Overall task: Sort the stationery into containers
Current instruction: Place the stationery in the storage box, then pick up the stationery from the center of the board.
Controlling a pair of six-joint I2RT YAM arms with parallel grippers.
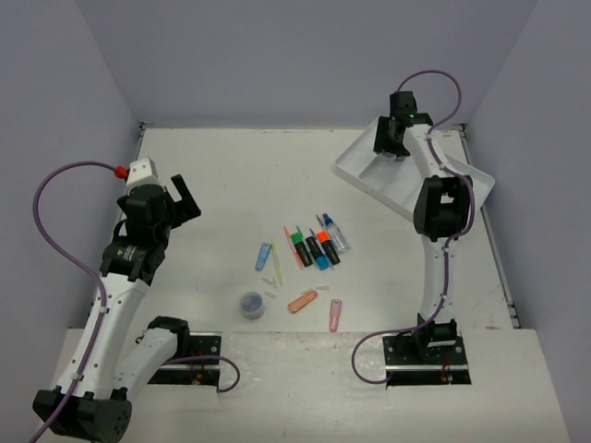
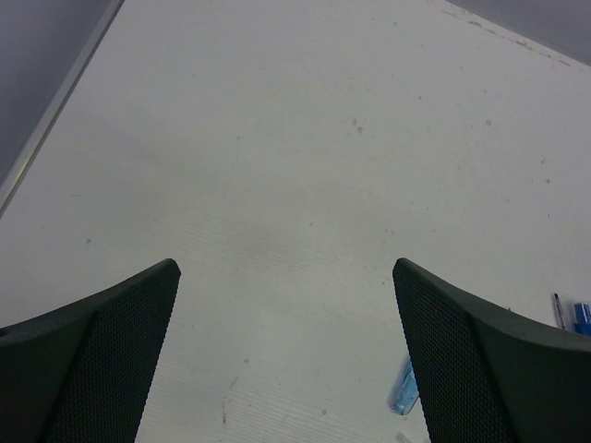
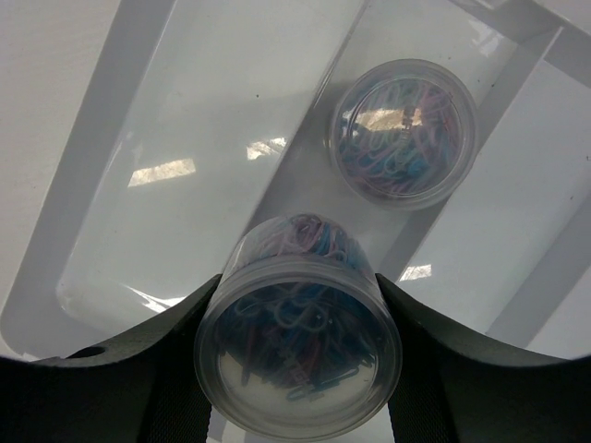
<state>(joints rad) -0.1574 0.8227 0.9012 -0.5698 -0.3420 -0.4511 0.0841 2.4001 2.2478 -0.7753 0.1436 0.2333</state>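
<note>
Where the overhead camera looks down on the white table [image 1: 203,166], one round clear plastic pot filled with coloured paper clips [image 1: 252,305] is counted on the open surface. Three capsule-shaped pieces are found near it: one blue capsule [image 1: 264,256], one orange capsule [image 1: 301,302] and one pink capsule [image 1: 335,314]. Three black highlighters [image 1: 312,249], capped green, orange and blue, are laid side by side, with one blue-capped pen [image 1: 334,233] just beside them. A few thin pale sticks close by are too small to be told apart. One white rectangular plastic tray [image 1: 360,171] is set askew at the far right, partly hidden by the right arm [image 1: 439,231], and the right gripper [image 1: 392,138] is held over it. The left gripper [image 1: 180,201] is held above the table's left side, well apart from the items.

From the left wrist, both fingers [image 2: 92,369] are seen spread wide with nothing between them. The blue capsule is half hidden behind one finger, and the pen is cut off by the frame edge.

From the right wrist, two more pots are counted. A second pot [image 3: 300,360] is clasped between the fingers above the tray, and a third pot [image 3: 404,134] is lying in one compartment. The tray's other compartments are cut off by the frame.
</note>
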